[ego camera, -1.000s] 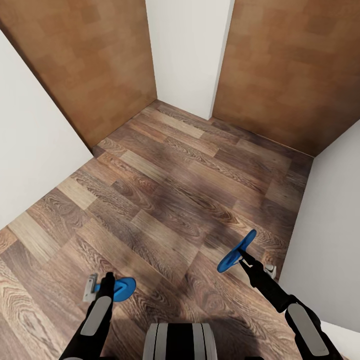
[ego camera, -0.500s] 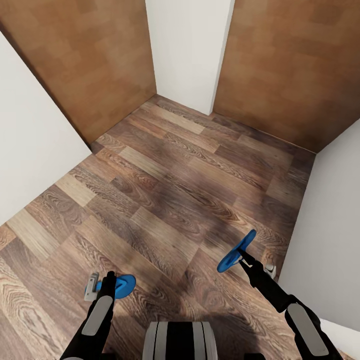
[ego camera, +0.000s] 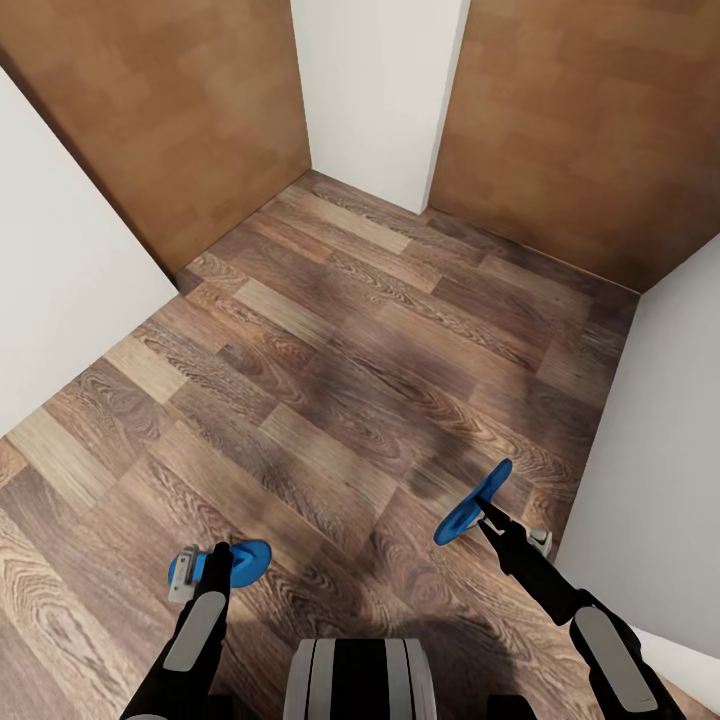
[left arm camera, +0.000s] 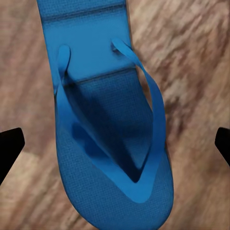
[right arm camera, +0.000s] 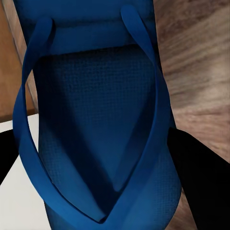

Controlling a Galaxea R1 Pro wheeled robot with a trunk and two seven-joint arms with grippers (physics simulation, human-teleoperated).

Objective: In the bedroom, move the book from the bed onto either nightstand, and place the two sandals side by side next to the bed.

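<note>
Whole head view has slid a little: floor planks and both brown doors sit slightly higher and nearer than a second ago, so the base or head moved; arms hold the same pose relative to the body. Left gripper (ego camera: 215, 567) carries one blue sandal (ego camera: 243, 562), pinched and hanging clear of the wood-plank floor (ego camera: 340, 360); left wrist view has that sandal (left arm camera: 108, 124) strap-side up between dark fingertips (left arm camera: 10, 146) at either edge. Right gripper (ego camera: 487, 515) is clamped on the other sandal (ego camera: 472, 505), tilted edge-up. Door on the left (ego camera: 165, 110), door on the right (ego camera: 590, 120), white wall (ego camera: 375, 95) between them.

Progress, my read: both sandals picked up, in transit. Placing them side by side by the bed remains; book status unknown.
</note>
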